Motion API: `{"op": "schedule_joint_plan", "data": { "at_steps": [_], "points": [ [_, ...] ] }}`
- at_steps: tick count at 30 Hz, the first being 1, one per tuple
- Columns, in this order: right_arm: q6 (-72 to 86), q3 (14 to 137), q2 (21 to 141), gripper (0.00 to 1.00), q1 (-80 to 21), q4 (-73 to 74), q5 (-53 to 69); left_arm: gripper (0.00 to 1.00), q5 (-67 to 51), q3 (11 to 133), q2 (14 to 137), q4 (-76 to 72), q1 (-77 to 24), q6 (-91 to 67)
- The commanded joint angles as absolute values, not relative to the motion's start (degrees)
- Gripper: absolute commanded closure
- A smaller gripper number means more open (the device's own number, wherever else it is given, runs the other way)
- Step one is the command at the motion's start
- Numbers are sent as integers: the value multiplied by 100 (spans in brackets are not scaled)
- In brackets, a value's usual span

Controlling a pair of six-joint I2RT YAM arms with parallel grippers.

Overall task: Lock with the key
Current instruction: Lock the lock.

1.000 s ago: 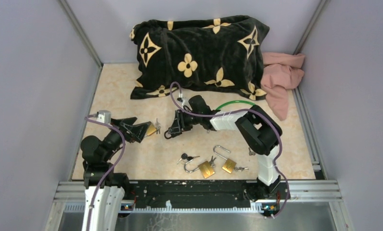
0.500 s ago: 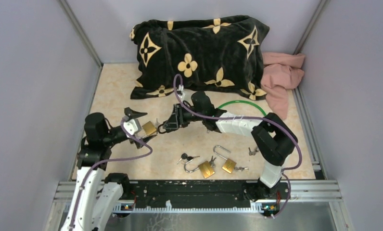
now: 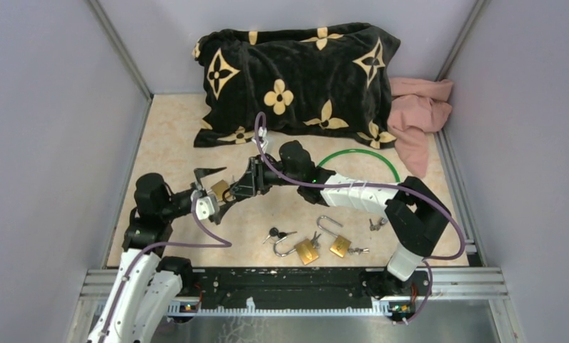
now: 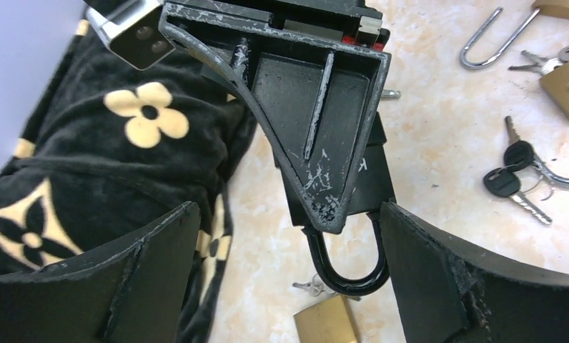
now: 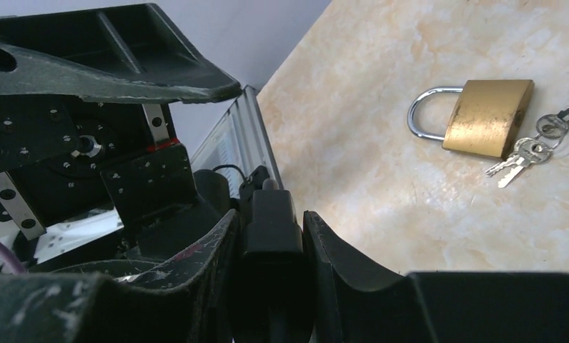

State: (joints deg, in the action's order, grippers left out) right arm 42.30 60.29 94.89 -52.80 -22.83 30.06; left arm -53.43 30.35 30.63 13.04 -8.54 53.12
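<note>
Table (image 3: 174, 136): beige marble-look top. Lying on it:
- black pillow (image 3: 296, 78) with gold flower print, along the far edge
- pink cloth (image 3: 417, 114), bunched, touching the pillow's right end
- green hoop (image 3: 371, 156), just in front of the pillow, part hidden by an arm
- shut brass padlock (image 5: 487, 116), flat, in front of the pillow's left end, key bunch (image 5: 525, 153) touching it
- two open brass padlocks (image 3: 307, 250), side by side, well in front of the pillow
- black-headed keys (image 3: 278, 234), just on the pillow side of those two
- loose small keys (image 3: 374, 224), well in front of the pillow's right end
</note>
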Motion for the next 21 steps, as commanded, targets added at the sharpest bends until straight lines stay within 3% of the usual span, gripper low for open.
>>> {"op": "schedule_joint_plan", "data": {
  "at_steps": [1,3,8,15,21],
  "points": [
    [4394,6222,8954,100,-5407,-3150,3071,2,-5698,3311,3549,1129,-879,5207],
    [4409,6150,8851,100,-5405,-3207,3001,5,-5866,3340,3598,1289,-879,5412],
    [4282,6121,8680,100,-5405,-3034,2749,1,-6248,3311,3392,1634,-1035,5637],
    [4257,6118,8602,100,-5433,-3074,2371,1,-5436,3593,3797,1026,-1339,4129],
    [4230,6264,8656,100,-5536,-3094,2391,20,-5414,3523,3877,489,-1440,3660]
  ]
}}
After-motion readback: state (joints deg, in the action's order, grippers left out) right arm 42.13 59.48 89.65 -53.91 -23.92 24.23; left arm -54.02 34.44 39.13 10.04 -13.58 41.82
